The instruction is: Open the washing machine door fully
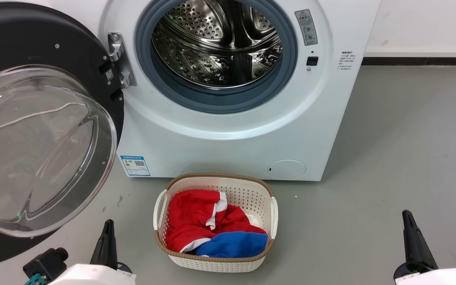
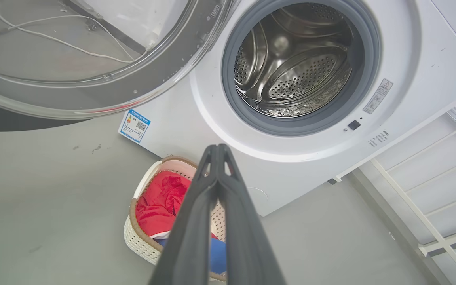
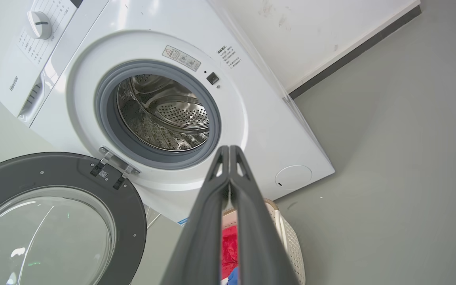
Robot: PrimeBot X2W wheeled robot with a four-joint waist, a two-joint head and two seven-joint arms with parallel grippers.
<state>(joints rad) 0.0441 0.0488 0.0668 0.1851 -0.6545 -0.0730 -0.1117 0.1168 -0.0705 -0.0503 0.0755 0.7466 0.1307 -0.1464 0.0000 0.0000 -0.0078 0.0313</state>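
The washing machine door [image 1: 73, 51] hangs swung wide off the left edge of the machine [image 1: 228, 146], glass bowl [image 1: 34, 150] facing out. Below it the left hand [image 2: 217, 149] hovers, fingers [image 2: 194, 225] pressed together, holding nothing. A basket [image 1: 251, 194] of red and blue clothes [image 1: 196, 215] sits on the floor [image 1: 390, 158] before the machine. At right, the right hand [image 3: 228, 149] is likewise closed and empty.

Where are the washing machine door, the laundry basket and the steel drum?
washing machine door [image 1: 81, 59], head view, its black rim near the hinge.
laundry basket [image 1: 251, 198], head view, bare inner wall.
steel drum [image 1: 196, 59], head view, perforated inner wall.
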